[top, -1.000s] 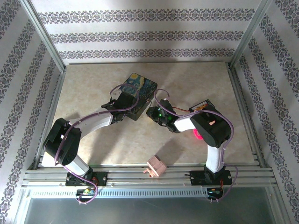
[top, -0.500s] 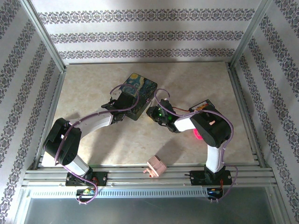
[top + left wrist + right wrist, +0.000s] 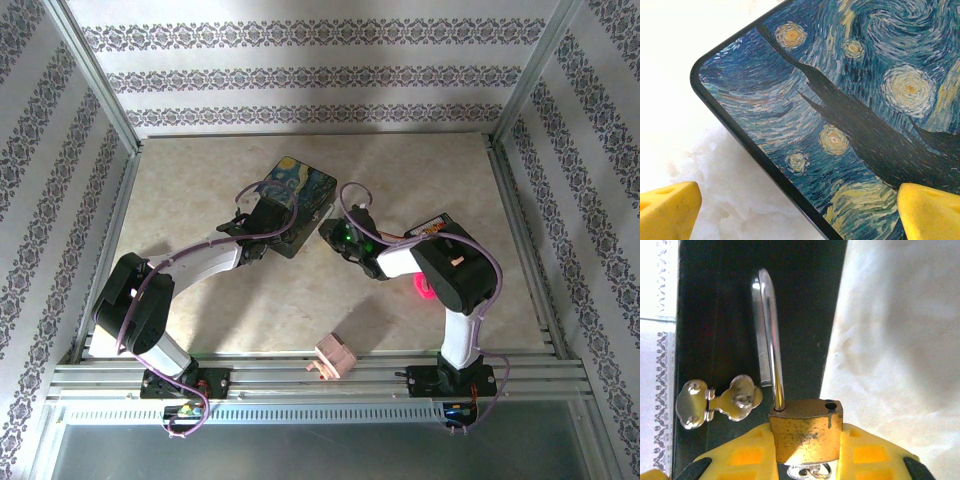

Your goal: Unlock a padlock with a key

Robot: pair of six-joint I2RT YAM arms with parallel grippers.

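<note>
Squeezing the brass body of the padlock from both sides, the right pincer is clamped on it with its yellow fingers. The silver shackle points away from the pincer, in front of the dark side of the painted box. One leg sits in the body and the other hole is bare. A small metal clasp sits on the box just left of the padlock. A bit of silver with a tiny ring peeks out under the padlock; I cannot tell if it is the key.

From above, the right arm rises at the near right, bends, and reaches left toward the box.

The left pincer is wide apart, hanging over a corner of the box lid, holding nothing. The left arm bends out to the left, then reaches right across the worktop.
</note>
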